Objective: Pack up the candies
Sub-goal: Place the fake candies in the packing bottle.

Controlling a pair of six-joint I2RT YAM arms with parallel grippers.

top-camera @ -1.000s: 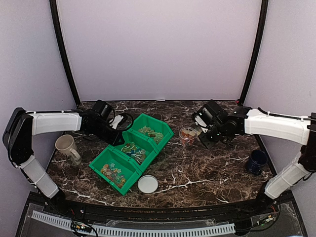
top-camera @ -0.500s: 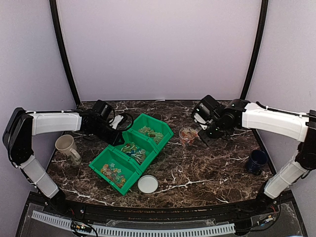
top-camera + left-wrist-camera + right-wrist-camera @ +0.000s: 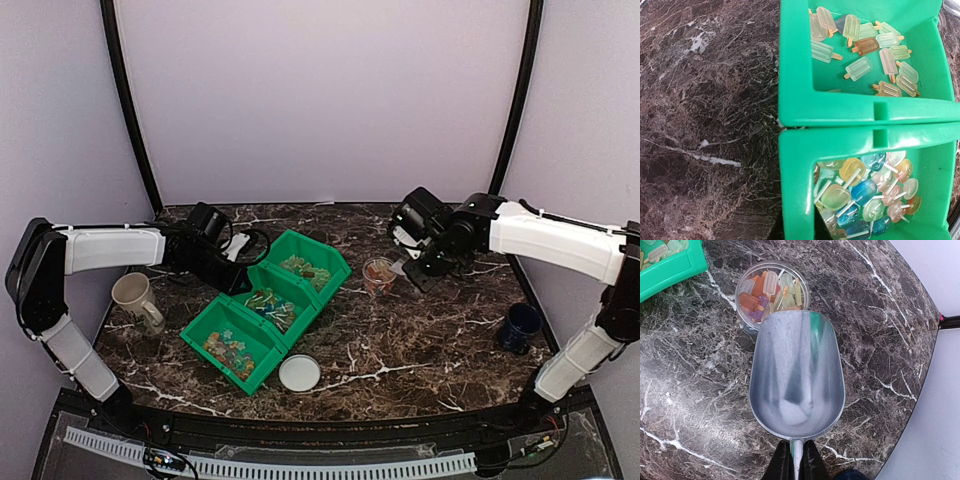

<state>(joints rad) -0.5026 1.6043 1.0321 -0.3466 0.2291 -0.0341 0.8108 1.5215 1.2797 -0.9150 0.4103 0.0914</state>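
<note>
The candies fill the three compartments of a green bin [image 3: 330, 262]: popsicle shapes [image 3: 860, 45] in one, lollipop shapes [image 3: 865, 192] in the one beside it. More candies lie in a small clear cup [image 3: 771, 292] right of the bin [image 3: 380, 272]. My left gripper [image 3: 800, 232] is shut on the bin's wall, at the middle compartment's corner [image 3: 243, 282]. My right gripper [image 3: 797, 462] is shut on the handle of a metal scoop [image 3: 797, 372]. The scoop is empty, and its tip hangs over the cup's near rim.
A white round lid [image 3: 299, 373] lies in front of the bin. A beige mug [image 3: 135, 297] stands at the left and a dark blue mug [image 3: 520, 327] at the right. The table's curved edge [image 3: 935, 355] runs close to the scoop's right.
My right arm has risen a little. The left arm and the bin have not moved.
</note>
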